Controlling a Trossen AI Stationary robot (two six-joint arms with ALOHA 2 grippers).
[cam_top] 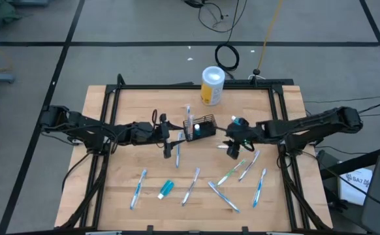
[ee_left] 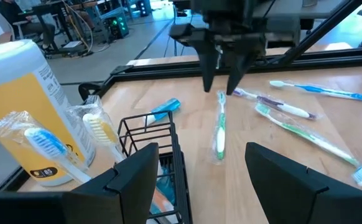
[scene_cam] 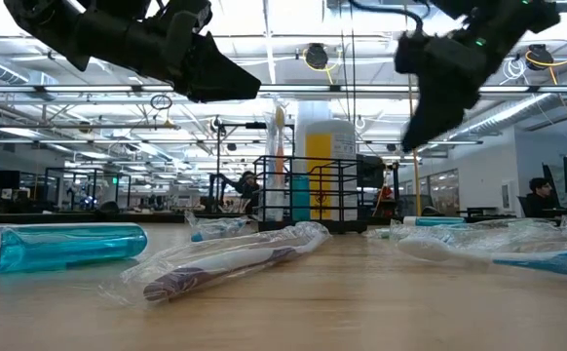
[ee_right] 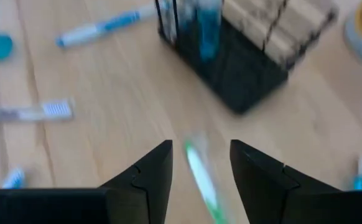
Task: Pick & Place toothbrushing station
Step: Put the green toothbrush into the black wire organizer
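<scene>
Your black wire basket [cam_top: 203, 126] at mid-surface beside the white-and-yellow canister [cam_top: 212, 85], left gripper [cam_top: 175, 141] just left of it, fingers apart, right gripper [cam_top: 233, 146] hovering right, fingers apart over a green toothbrush [ee_right: 201, 177].

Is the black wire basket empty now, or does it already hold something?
Not empty. The basket holds a wrapped toothbrush leaning out over its rim, and a teal tube stands upright behind its wires in the low view.
</scene>
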